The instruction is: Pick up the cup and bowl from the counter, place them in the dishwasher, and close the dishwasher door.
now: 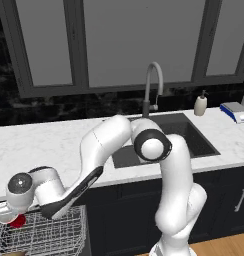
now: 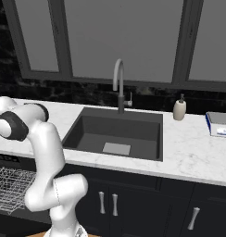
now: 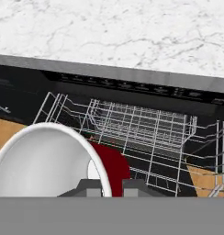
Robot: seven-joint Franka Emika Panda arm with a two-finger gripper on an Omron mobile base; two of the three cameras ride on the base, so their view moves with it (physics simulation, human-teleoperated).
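Claw (image 3: 111, 186) pinches the thin rim of the light, bendy red cup (image 3: 54, 160) above the dishwasher rack (image 3: 141, 128).

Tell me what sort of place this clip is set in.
A rendered home kitchen, by the look of it: a long white marble-patterned counter holds a dark rectangular sink with a curved grey tap, and a built-in dark dishwasher with a white wire rack sits open below.

- Flat, even rendered light; no glare.
- Soft shading under the counter (image 1: 54, 140) edge.
- Sharp throughout; the cup (image 3: 49, 165) rim looms large at the pincer (image 3: 107, 186).
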